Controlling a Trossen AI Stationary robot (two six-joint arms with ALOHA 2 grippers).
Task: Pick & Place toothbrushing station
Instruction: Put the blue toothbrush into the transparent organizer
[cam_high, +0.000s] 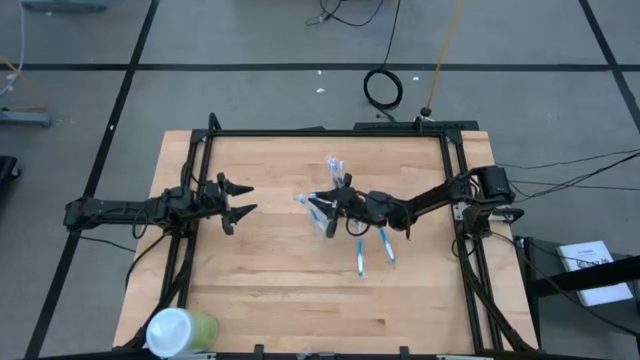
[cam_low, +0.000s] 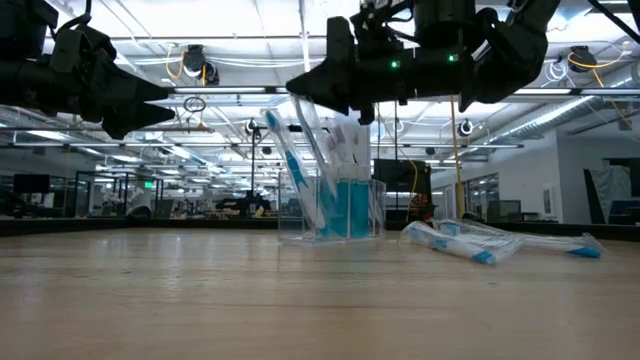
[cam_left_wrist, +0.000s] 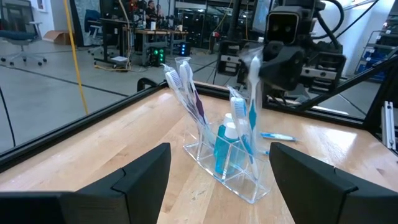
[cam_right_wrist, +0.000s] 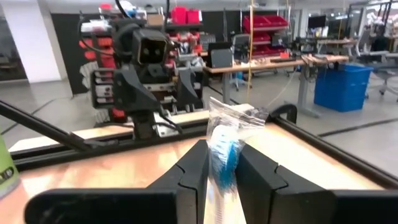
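Observation:
A small clear plastic cup (cam_low: 330, 212) stands on the wooden table (cam_high: 270, 290) near its middle, and also shows in the left wrist view (cam_left_wrist: 227, 165). Several blue-and-white toothbrushes (cam_left_wrist: 183, 93) lean in it beside white-and-teal tubes (cam_left_wrist: 225, 144). My right gripper (cam_right_wrist: 222, 165) is above the cup, shut on a wrapped toothbrush (cam_left_wrist: 250, 106). Two more wrapped toothbrushes (cam_high: 360, 256) (cam_high: 386, 243) lie flat on the table to the cup's near right. My left gripper (cam_high: 238, 200) is open and empty, above the table to the cup's left, pointing at it. My right gripper pinches the wrapped toothbrush near its upper end (cam_right_wrist: 224, 134) between its two fingers. The fingers come roughly level from the table's right and lie across the brush. The brush hangs nearly upright below them, its lower end (cam_left_wrist: 247, 149) inside the clear cup.
A larger green cup with a white lid (cam_high: 180, 330) stands at the table's near left corner. A black frame (cam_high: 330, 131) runs along the table's far and side edges. Bare wood lies between my left gripper and the clear cup and along the near side.

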